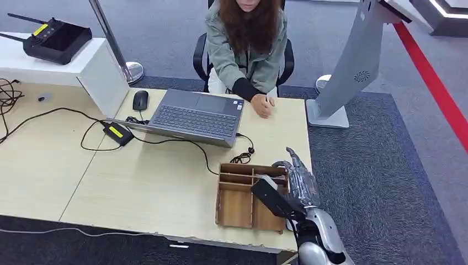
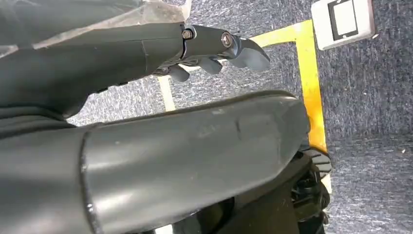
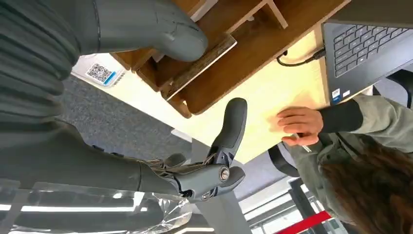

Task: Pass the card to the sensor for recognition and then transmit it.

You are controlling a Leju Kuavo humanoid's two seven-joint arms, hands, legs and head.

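The card (image 3: 100, 73), if the white piece with a QR code and blue strip is the card, lies on the table (image 1: 154, 187) just beside the tray (image 1: 234, 207), partly hidden behind my thumb. The code is too small to read.

My right hand (image 1: 292, 176) hangs over the tray's right side, with the arm coming up from below. The thumb sits above a compartment. One finger (image 3: 233, 124) is stretched out straight and the rest are bent in. They are well apart from the thumb, with nothing between them.

My left hand (image 2: 195, 44) hangs over grey carpet with yellow tape. Its fingers are curled in on nothing, and my own dark body blocks much of that view.

A person's hand (image 1: 263, 105) rests on the table by the laptop (image 1: 196, 116). The yellow label on the power brick (image 1: 118, 133) is unreadable.
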